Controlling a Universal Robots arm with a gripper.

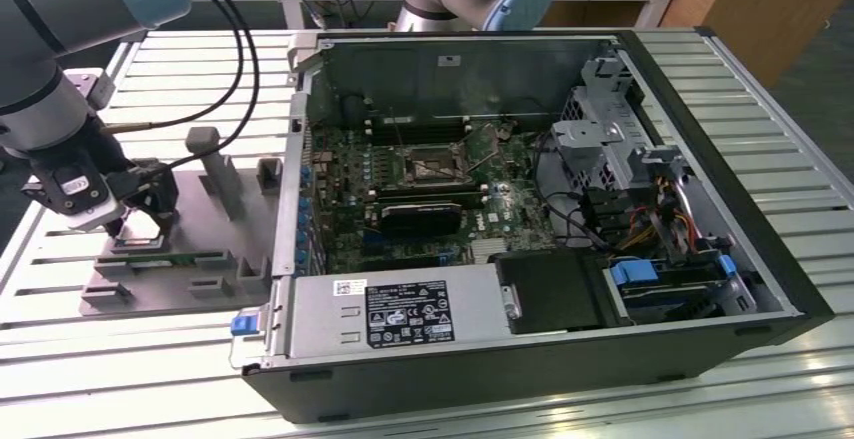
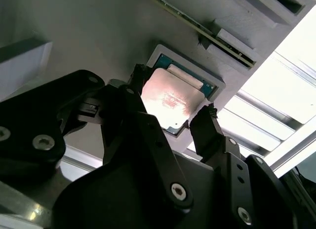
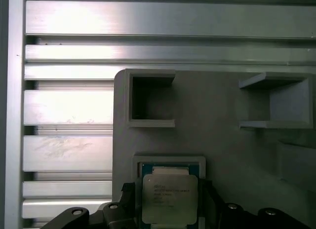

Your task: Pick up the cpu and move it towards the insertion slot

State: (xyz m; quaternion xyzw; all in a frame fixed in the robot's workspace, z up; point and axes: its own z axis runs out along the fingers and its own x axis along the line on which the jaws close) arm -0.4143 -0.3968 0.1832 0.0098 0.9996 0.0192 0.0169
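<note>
The cpu (image 2: 168,93) is a small square chip with a silvery lid, lying in a pale-rimmed recess of the grey fixture plate (image 1: 200,204). In the first wrist view the cpu (image 3: 169,197) shows printed text on its lid. My gripper (image 2: 173,96) (image 3: 169,209) straddles it, with one black fingertip (image 2: 140,76) beside one edge and the other beside the opposite edge. It looks open around the chip. In the exterior view my gripper (image 1: 144,221) is low over the plate, at that view's left. The insertion slot (image 1: 430,165), a shiny square frame, lies on the motherboard inside the open case.
The open computer case (image 1: 534,339) lies on a slatted metal table (image 1: 107,359), with its wall between plate and motherboard. A black heatsink block (image 1: 427,217) sits just below the slot. Upright grey posts (image 1: 214,164) and a green memory stick (image 1: 154,248) stand on the plate.
</note>
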